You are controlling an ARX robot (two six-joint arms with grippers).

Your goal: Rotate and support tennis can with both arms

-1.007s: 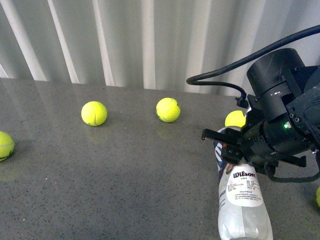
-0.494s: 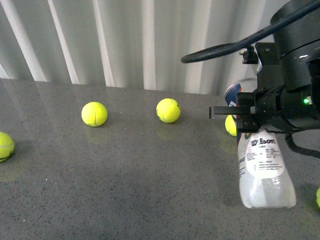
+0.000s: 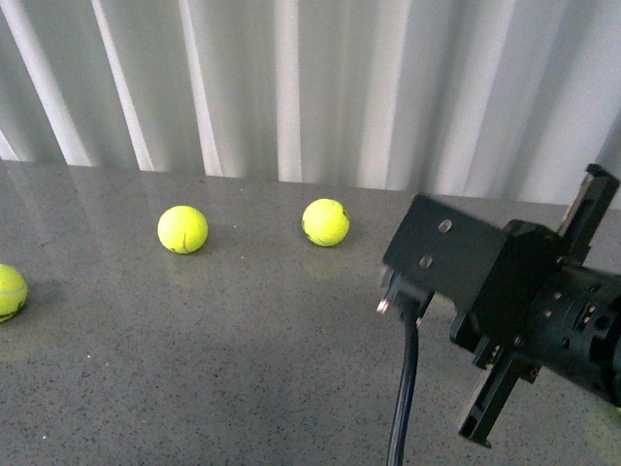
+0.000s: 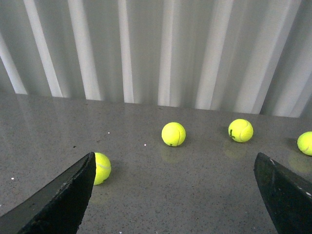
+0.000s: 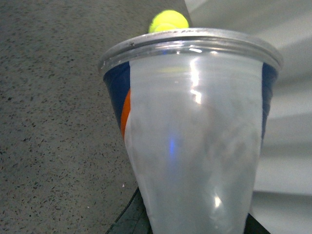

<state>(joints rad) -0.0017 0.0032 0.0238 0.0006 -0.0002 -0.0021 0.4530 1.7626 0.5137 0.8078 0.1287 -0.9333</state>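
The tennis can (image 5: 195,146) fills the right wrist view: clear plastic, a metal rim (image 5: 190,41) at its far end, with navy and orange label patches. My right gripper (image 5: 190,225) is shut on the can's body, with dark fingers (image 5: 127,222) showing at either side. In the front view the right gripper (image 3: 543,301) is a black box at the right with a cable (image 3: 406,388) hanging from it. The can is hidden behind it there. My left gripper (image 4: 173,195) is open above bare table, its black fingers (image 4: 61,197) wide apart. It is apart from the can.
Yellow-green tennis balls lie on the grey table (image 3: 194,369): two (image 3: 182,229) (image 3: 325,221) near the back, one (image 3: 8,291) at the left edge. The left wrist view shows several balls (image 4: 173,134) ahead. A white corrugated wall (image 3: 291,87) closes off the back.
My right gripper has risen and turned with the can. The can hung below it label-out before, and is now hidden behind the gripper's body in the front view.
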